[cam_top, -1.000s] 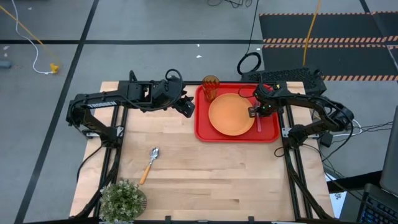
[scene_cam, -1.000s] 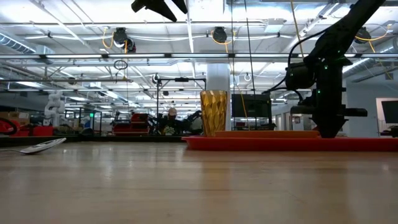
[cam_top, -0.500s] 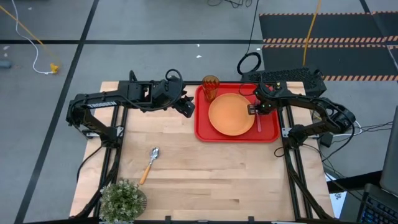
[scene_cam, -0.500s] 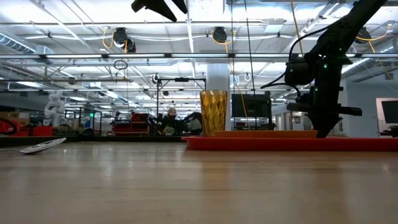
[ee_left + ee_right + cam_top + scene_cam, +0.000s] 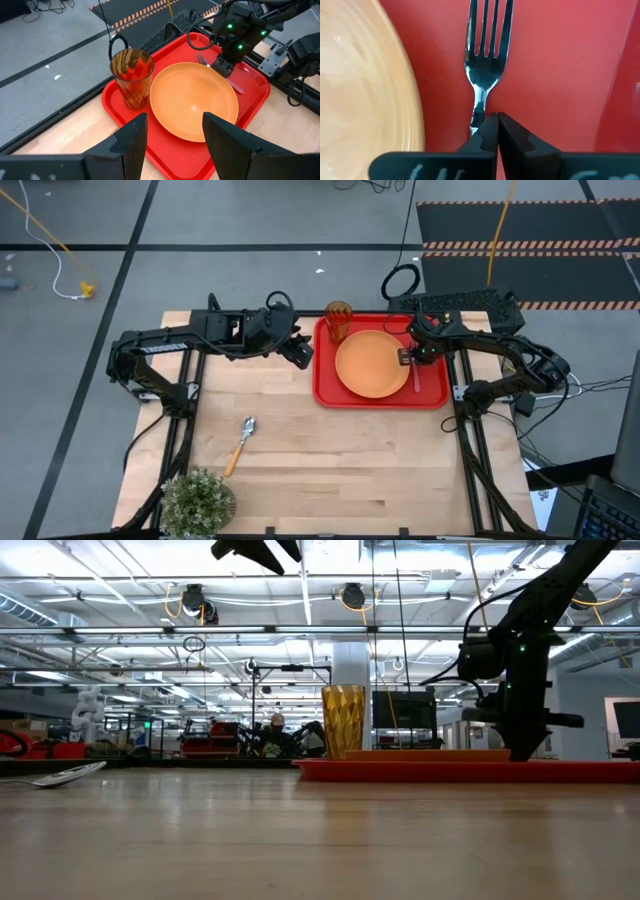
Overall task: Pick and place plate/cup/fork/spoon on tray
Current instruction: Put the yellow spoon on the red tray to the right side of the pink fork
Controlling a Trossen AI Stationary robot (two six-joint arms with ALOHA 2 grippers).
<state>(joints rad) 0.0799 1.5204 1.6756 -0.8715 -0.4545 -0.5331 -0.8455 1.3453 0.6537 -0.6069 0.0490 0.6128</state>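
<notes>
Fork [image 5: 485, 47] lies on the tray [image 5: 325, 385] beside the plate [image 5: 372, 364]. Right end effector [image 5: 496, 131] hovers clenched above its neck, apparently empty. Left end effector [image 5: 172, 132] waits released.

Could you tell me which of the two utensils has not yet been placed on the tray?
The spoon, with its yellow-orange handle, lies on the bare table. The fork already lies on the red tray beside the plate.

The right arm reaches in from the bench's right side, its wrist bent downward so the right end effector [image 5: 417, 356] points at the surface, low in the far right part of the scene; its two dark fingers [image 5: 487, 135] are pressed together. The left arm stretches rightward along the far edge, raised, its left end effector [image 5: 298, 352] held with fingers [image 5: 134, 142] partly open.
</notes>
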